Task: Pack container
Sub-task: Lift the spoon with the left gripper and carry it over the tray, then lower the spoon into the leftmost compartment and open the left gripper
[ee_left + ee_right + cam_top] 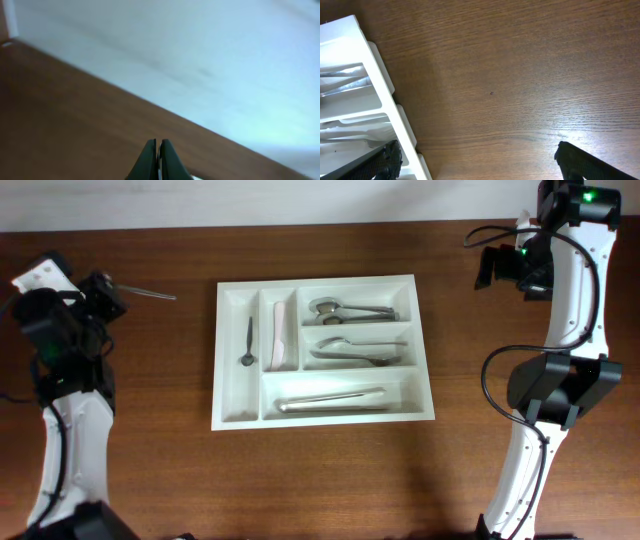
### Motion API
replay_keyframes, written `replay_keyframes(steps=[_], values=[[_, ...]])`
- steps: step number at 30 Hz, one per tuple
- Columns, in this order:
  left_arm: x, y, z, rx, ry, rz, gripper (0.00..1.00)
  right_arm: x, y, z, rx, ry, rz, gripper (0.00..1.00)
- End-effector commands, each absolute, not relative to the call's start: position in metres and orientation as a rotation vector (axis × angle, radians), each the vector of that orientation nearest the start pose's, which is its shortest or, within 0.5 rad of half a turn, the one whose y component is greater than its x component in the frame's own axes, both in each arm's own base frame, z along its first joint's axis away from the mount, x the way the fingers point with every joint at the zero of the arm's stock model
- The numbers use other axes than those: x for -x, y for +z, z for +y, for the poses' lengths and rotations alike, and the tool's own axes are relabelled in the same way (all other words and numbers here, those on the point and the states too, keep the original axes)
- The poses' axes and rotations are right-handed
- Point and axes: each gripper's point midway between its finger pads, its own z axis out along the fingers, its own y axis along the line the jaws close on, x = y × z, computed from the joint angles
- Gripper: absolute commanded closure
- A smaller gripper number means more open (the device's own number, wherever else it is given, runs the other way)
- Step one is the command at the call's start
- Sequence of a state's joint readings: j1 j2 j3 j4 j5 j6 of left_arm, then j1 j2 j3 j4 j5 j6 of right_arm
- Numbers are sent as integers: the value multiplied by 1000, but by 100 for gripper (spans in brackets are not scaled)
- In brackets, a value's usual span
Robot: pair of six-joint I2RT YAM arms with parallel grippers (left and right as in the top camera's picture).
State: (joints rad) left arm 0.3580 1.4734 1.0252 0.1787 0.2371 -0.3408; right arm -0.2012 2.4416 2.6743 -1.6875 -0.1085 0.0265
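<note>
Left claw is clamped on a thin metal utensil, with the container beyond the utensil's tip. It should carry level and release low over a compartment. Right claw is spread wide, empty.

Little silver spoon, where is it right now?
In the overhead view, the small silver metal spoon lies in the far-left narrow compartment of the large white rectangular plastic cutlery tray, on the side nearest the left arm.

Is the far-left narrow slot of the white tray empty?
No, a small spoon lies lengthwise in that slot of the tray.
</note>
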Motion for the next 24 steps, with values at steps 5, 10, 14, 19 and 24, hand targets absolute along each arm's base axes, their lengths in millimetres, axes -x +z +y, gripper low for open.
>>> replay_keyframes(steps=[5, 10, 14, 19, 24], values=[[-453, 238, 49, 26, -276, 1954, 98, -471, 160, -77, -338, 133, 2977, 1], [-445, 210, 13, -175, -262, 2058, 98, -471, 160, -77, -338, 133, 2977, 1], [-440, 201, -12, -316, -255, 2079, 98, -471, 160, -77, -338, 133, 2977, 1], [-436, 191, -39, -539, -210, 2065, 98, -471, 160, -77, -338, 133, 2977, 1], [-433, 162, -56, -733, -185, 2085, 98, -471, 160, -77, -338, 133, 2977, 1]])
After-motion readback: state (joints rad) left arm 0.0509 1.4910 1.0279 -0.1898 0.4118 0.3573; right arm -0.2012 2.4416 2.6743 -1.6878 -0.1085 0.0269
